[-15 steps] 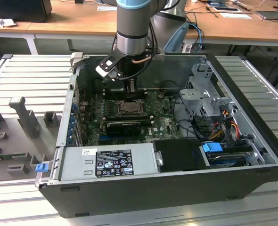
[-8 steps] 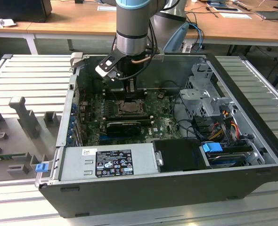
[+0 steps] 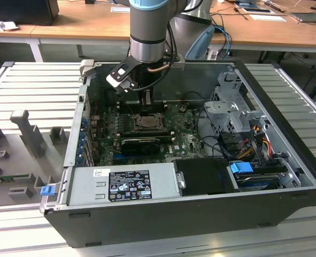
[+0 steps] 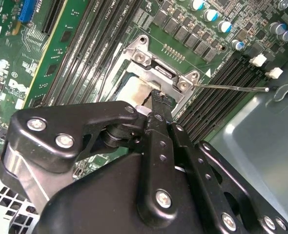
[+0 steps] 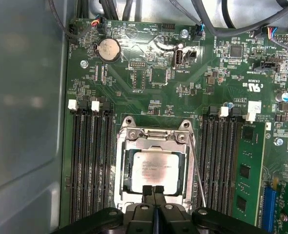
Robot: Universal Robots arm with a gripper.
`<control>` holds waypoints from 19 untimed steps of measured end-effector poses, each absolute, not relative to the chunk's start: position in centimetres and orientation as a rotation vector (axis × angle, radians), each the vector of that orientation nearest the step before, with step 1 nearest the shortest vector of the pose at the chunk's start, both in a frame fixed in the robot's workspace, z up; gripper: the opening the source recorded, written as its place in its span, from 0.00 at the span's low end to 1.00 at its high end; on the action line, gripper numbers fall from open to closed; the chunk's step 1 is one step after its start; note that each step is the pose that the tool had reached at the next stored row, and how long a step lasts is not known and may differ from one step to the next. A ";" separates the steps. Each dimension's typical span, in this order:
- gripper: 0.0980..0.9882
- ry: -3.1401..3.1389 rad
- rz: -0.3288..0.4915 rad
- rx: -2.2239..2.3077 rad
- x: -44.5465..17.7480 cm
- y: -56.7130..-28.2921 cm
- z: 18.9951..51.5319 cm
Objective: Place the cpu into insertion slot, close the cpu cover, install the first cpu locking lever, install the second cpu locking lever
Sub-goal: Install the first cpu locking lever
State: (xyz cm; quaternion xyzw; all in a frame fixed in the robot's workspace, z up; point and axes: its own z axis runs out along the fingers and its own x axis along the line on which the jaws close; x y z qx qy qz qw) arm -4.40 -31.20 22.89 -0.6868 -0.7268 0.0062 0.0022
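Grey arm (image 3: 147,29), blue cap (image 3: 150,3); black gripper (image 5: 153,191) (silver screws (image 4: 163,197)).

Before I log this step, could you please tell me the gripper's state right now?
Gripper: closed, holding nothing, fingertips together at the edge of the cpu cover.

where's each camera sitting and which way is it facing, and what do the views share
Exterior view: off the arm, raised, looking down into the open computer case; shows the arm and gripper over the motherboard.
First wrist view: on the wrist, facing squarely down at the cpu in its cpu cover; shut fingers show.
Second wrist view: on the wrist, looking obliquely along the gripper's black linkage at the same cpu.
Both wrist views share the cpu, cpu cover and gripper.
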 end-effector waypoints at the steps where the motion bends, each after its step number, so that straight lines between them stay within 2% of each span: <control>1: 0.01 -2.280 0.019 -2.155 -4.4 -31.2 22.9; 19: 0.01 -2.280 0.019 -2.155 -4.4 -31.2 24.8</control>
